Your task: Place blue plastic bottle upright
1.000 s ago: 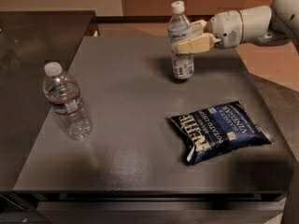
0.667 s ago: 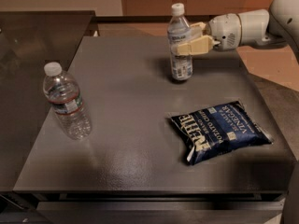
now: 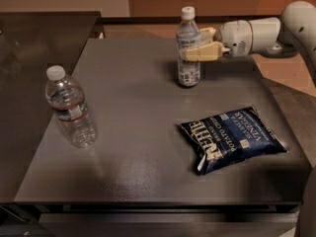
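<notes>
The blue plastic bottle (image 3: 188, 63) is small and slim with a white cap and a white-and-bluish label. It stands upright on the grey table (image 3: 133, 107), at the far middle. My gripper (image 3: 196, 43) reaches in from the right at the bottle's upper half. Its tan fingers (image 3: 203, 52) sit on either side of the bottle, opening, with the near finger across the bottle's front. The white arm (image 3: 261, 33) extends off to the right.
A larger ribbed clear bottle (image 3: 70, 107) with a red-and-green label band stands at the table's left side. A dark blue chip bag (image 3: 232, 138) lies flat at the front right. A dark glass surface (image 3: 34, 48) adjoins the table on the left.
</notes>
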Controlling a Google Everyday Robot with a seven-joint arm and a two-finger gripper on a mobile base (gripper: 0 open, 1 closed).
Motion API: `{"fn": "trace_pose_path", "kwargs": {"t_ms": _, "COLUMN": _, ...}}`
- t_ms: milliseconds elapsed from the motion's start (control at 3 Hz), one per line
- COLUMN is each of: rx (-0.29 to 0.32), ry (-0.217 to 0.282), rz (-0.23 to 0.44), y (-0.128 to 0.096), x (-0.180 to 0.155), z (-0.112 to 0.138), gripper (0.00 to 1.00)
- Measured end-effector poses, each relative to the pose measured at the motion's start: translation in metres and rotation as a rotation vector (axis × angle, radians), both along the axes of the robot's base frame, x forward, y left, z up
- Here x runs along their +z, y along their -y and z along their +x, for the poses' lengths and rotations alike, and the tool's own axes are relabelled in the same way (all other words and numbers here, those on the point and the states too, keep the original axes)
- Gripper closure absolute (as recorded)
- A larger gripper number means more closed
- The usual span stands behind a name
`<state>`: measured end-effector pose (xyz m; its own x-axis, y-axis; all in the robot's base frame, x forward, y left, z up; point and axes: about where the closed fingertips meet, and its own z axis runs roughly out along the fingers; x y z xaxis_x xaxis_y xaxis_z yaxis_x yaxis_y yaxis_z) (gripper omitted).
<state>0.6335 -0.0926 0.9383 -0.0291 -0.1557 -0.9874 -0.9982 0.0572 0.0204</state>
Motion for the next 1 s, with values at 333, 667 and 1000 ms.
{"fn": "trace_pose_path", "kwargs": {"t_ms": 333, "rx": 0.005, "ry": 0.003, "rz": 0.015, "y": -0.0005, "x": -0.0014, "z": 0.0012, "gripper": 0.13}}
{"fn": "trace_pose_path", "kwargs": {"t_ms": 667, "rx": 0.011, "ry": 0.001, "rz": 0.02, "y": 0.0024, "x": -0.0032, "z": 0.0015, "gripper": 0.0}}
{"fn": "trace_pose_path", "kwargs": {"t_ms": 1000, "rx": 0.011, "ry": 0.001, "rz": 0.02, "y": 0.0023, "x": -0.0032, "z": 0.0016, "gripper": 0.0}}
